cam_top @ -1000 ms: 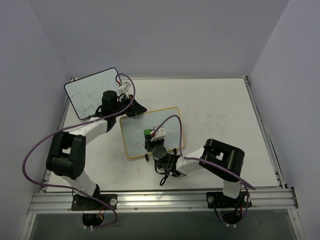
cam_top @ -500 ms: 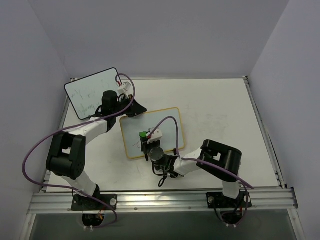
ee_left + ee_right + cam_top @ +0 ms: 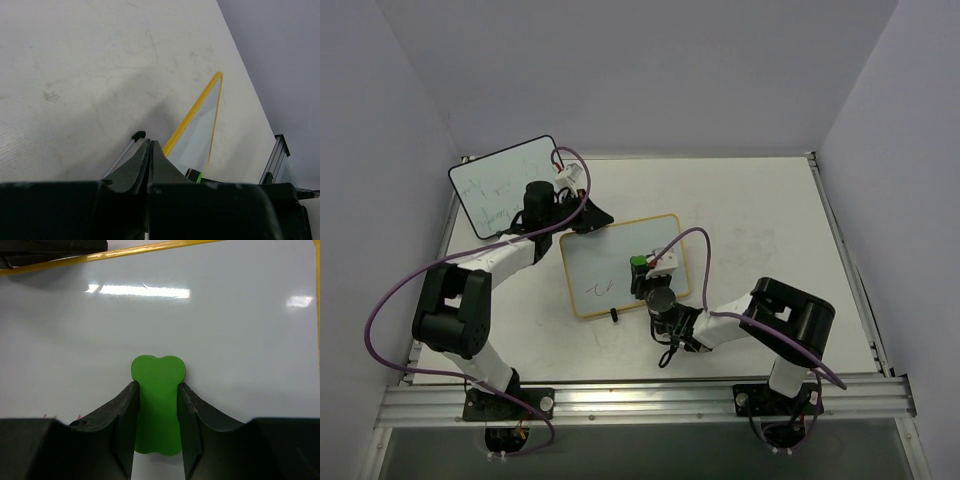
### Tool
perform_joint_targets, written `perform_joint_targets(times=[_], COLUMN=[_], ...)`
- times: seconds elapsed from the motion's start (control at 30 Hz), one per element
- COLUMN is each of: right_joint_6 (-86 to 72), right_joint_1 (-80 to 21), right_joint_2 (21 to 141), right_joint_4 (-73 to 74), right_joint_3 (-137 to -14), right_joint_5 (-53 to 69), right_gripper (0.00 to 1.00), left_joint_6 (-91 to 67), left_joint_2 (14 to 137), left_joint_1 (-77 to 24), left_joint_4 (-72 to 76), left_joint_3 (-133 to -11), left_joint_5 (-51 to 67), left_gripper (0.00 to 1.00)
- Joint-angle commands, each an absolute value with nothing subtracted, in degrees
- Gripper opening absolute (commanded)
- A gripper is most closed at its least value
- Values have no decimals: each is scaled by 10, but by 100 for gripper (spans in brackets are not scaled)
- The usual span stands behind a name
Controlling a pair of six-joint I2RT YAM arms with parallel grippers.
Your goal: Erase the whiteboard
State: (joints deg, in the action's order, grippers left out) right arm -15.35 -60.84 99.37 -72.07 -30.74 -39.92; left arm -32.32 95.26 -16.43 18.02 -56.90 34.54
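Right gripper (image 3: pixel 157 385) clamped tight on green eraser (image 3: pixel 158 367), eraser's rounded end poking out past the tips and over the whiteboard (image 3: pixel 225 330); can't tell if it's actually touching the surface. The board's yellow frame runs across ahead of the tips. Red scribble (image 3: pixel 597 290) is on the board, off to this gripper's left. Left gripper (image 3: pixel 150 146) has jaws fully together, nothing between them. The board's yellow corner is just ahead-right of its tips, contact unclear. A thin grey rod with black tip (image 3: pixel 135 137) is just left of the tips. Black-framed whiteboard (image 3: pixel 505 185) is behind-left of that gripper, at the table (image 3: pixel 750 220) corner.
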Motion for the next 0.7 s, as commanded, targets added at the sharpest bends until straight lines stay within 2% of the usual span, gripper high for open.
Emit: perform_joint_targets(times=[0.0,0.67], right_joint_6=[-153,-94], right_joint_1=[-584,-704], right_joint_2=[1018,1178], right_joint_4=[-654,-635], right_joint_3=[-304,-481], right_joint_5=[-434,-366], right_gripper=[0,0], left_joint_6=[-310,-308], left_joint_2=[935,935], left_joint_1=[-166,-167], left_joint_4=[191,191], left_joint_3=[-567,-567], left_joint_5=[348,352], left_gripper=[2,2])
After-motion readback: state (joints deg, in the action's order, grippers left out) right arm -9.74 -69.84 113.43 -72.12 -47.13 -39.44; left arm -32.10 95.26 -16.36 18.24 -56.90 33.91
